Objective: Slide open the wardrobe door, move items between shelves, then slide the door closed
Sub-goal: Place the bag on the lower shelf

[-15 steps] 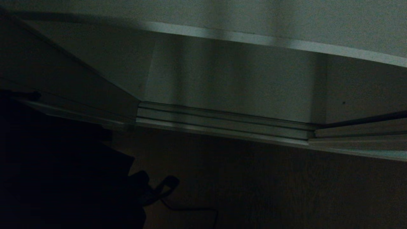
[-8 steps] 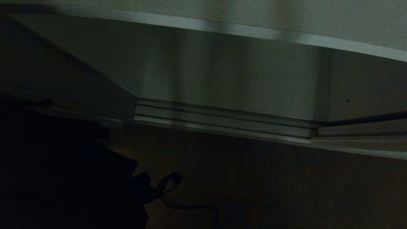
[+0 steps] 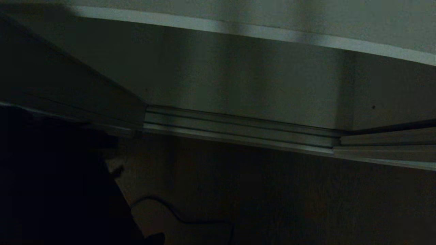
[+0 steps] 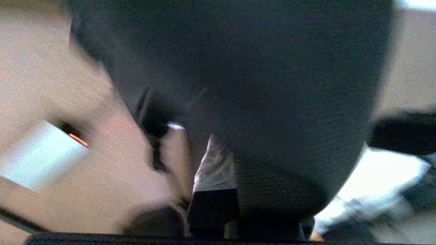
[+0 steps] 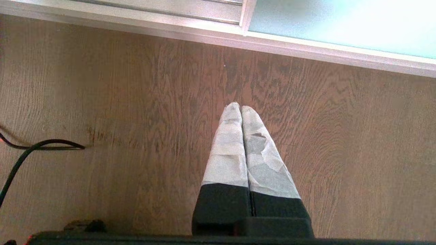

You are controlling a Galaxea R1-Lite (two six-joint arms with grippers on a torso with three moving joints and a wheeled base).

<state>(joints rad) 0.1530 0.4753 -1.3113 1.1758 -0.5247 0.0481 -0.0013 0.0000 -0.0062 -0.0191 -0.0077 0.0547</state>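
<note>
Both jaws closed: left gripper (image 4: pixel 218 177) clamps the black bag (image 4: pixel 259 85).

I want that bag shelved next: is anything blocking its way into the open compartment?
Nothing visible: the black bag is gripped by the left tool, and the opening below the shelf looks bare in the dim head view.

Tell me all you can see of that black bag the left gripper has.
The black bag is soft, dark woven fabric with a fine mesh-like texture, bulging and rounded. In the left wrist view it fills most of the frame, hanging right over the left gripper, whose taped fingers are shut on it. Its strap and fittings can't be made out clearly. In the head view it is only a dark mass at lower left.
</note>
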